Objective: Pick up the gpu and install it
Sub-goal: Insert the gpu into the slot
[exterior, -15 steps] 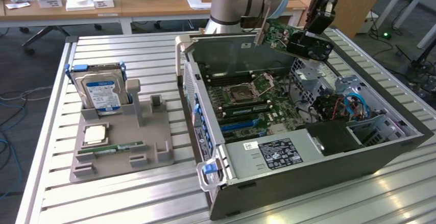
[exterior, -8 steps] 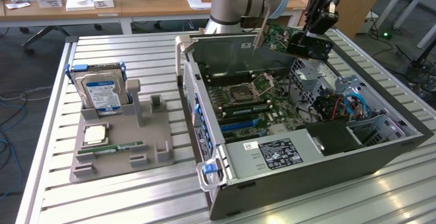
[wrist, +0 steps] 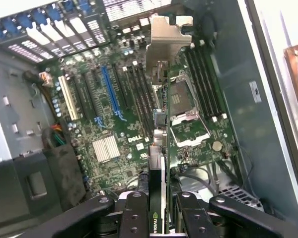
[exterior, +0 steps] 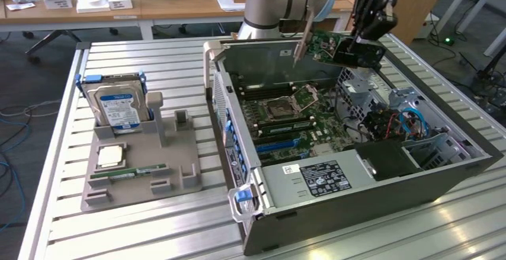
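My gripper (exterior: 357, 51) is shut on the gpu (exterior: 323, 44) and holds it in the air over the back part of the open computer case (exterior: 348, 212). The card stands on edge, its green board side facing the exterior camera and its silver end bracket (exterior: 303, 35) hanging at its far end. In the wrist view the gpu (wrist: 159, 148) runs edge-on away from my gripper (wrist: 160, 220), with a black finger (wrist: 134, 213) pressed on each side. Its bracket (wrist: 165, 44) is over the motherboard (wrist: 109, 148), near the empty processor socket (wrist: 186, 119). The blue expansion slot (wrist: 111, 94) lies off to one side.
On the exterior view's left, a grey holder (exterior: 142, 180) carries a silver hard drive (exterior: 118, 103), a green RAM stick (exterior: 130, 171) and a processor (exterior: 111, 156). Inside the case are cables (exterior: 395, 124) and a silver-grey power supply (exterior: 387, 159). The case walls ring the motherboard.
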Tool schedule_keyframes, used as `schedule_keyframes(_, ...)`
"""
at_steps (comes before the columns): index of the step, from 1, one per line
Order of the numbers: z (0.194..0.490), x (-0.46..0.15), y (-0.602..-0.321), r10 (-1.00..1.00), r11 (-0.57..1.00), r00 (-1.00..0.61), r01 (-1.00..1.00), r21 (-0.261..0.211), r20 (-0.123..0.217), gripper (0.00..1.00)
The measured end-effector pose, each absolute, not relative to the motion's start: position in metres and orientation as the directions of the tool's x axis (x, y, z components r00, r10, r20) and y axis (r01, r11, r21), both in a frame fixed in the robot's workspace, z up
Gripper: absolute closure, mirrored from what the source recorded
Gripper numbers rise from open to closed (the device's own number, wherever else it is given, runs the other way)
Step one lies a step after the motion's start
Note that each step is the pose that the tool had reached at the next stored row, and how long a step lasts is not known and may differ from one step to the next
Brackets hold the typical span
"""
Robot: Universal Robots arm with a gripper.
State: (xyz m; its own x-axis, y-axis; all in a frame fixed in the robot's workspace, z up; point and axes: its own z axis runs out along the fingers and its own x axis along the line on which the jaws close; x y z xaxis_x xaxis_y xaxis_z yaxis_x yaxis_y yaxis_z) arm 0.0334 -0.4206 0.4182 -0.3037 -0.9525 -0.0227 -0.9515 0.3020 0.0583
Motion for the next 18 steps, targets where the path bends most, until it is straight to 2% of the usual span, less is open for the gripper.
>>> schedule_keyframes(18, 0.4176, 0.0334, -0.4206, -1.000, 0.002, -0.003, -0.998, 0.058, -0.023, 0.74)
